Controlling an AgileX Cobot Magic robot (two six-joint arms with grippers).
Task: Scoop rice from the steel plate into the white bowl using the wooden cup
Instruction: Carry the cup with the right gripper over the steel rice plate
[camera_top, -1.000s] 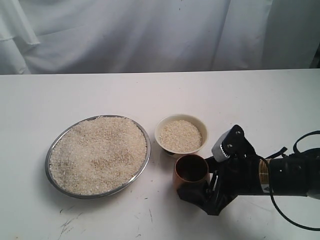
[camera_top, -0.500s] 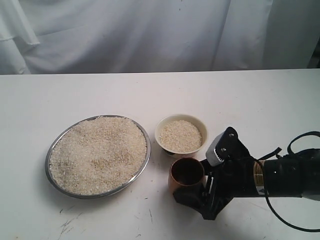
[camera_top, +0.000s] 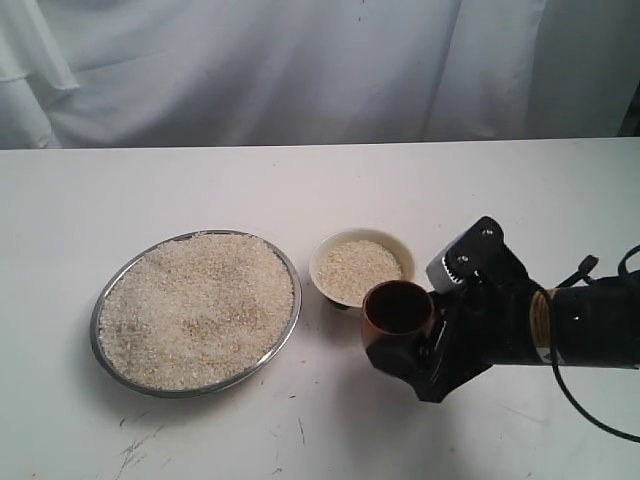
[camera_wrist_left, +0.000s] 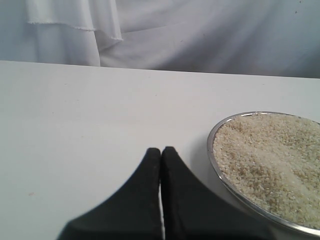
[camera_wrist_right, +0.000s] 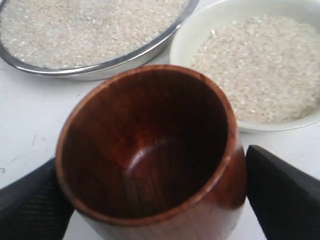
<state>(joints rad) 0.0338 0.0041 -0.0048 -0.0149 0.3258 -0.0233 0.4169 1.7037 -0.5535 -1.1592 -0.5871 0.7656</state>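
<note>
The steel plate (camera_top: 97, 318) lies left of centre, heaped with rice (camera_top: 200, 305). To its right stands the white bowl (camera_top: 321, 258), which also holds rice (camera_top: 355, 270). My right gripper (camera_top: 405, 340) is shut on the wooden cup (camera_top: 398, 310), held upright just in front of the bowl. The right wrist view shows the cup (camera_wrist_right: 150, 150) empty, dark inside, with a black finger (camera_wrist_right: 285, 192) on each side, and the bowl (camera_wrist_right: 181, 45) and plate (camera_wrist_right: 125, 62) beyond it. My left gripper (camera_wrist_left: 161, 150) is shut on nothing, well above the table and short of the plate.
The white table (camera_top: 150, 190) carries faint scuff marks near its front edge (camera_top: 140, 445). A white cloth backdrop (camera_top: 300, 70) hangs behind the table's far edge. Black cables (camera_top: 600, 275) loop off the right arm at the right side.
The right gripper has carried the wooden cup up and to the right, from the table in front of the bowl to a spot overlapping the bowl's near rim. Plate and bowl have not moved.
</note>
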